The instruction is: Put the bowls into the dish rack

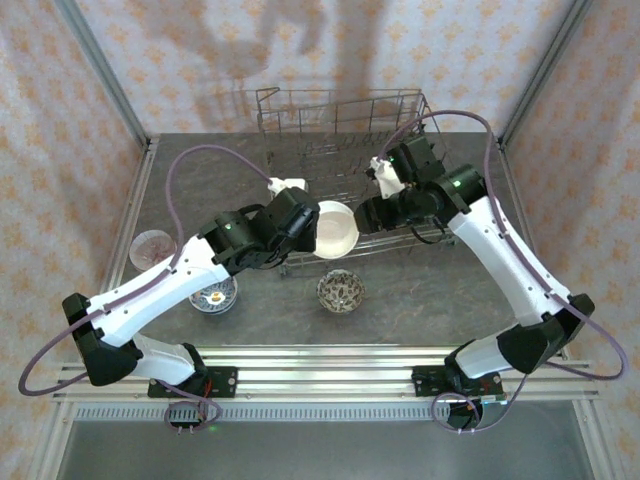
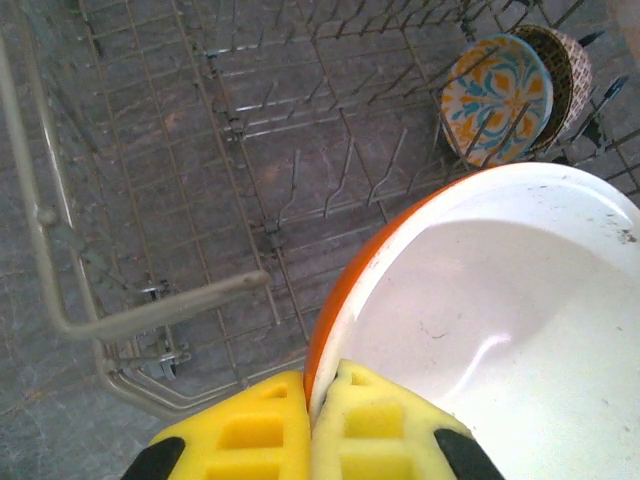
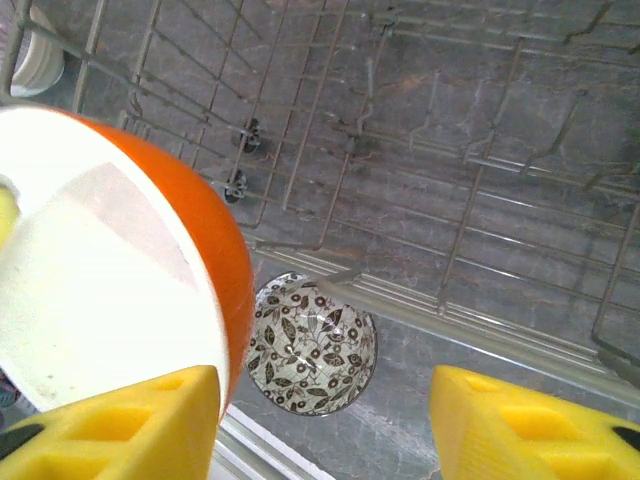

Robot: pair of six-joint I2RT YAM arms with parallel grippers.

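Clamping orange bowl (image 2: 480,330), left gripper (image 2: 310,400) over dish rack (image 2: 200,150)

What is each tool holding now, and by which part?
The left tool holds the orange bowl by its rim, clamped inside and outside. The right tool stands open, gripping nothing.

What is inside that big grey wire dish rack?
Two round ceramic bowls stand on edge among the tines of the grey wire dish rack: a blue-and-orange patterned bowl and, behind it and partly covered, a brown-patterned bowl.
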